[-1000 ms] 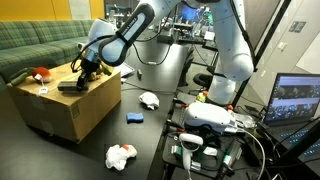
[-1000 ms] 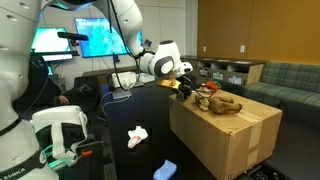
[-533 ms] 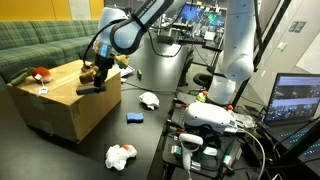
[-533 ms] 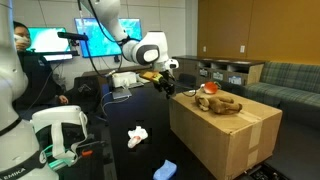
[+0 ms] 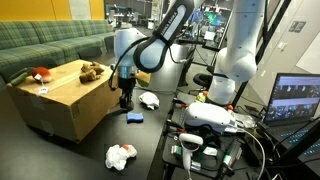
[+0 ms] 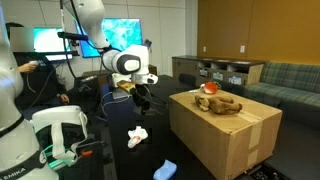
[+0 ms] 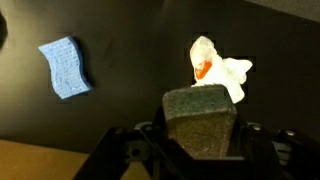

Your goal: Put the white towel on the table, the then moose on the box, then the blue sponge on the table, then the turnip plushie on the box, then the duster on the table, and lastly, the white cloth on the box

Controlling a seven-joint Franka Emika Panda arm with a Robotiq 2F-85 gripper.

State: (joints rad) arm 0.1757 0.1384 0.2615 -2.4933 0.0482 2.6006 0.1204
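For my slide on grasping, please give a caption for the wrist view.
Gripper holding the grey duster above the dark table, blue sponge left, white cloth right.

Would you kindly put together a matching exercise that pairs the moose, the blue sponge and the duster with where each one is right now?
Things:
1. moose
2. blue sponge
3. duster

Places:
A. held in the gripper, above the table
B. on top of the box
C. lying flat on the table

Pairs: 1-B; 2-C; 3-A
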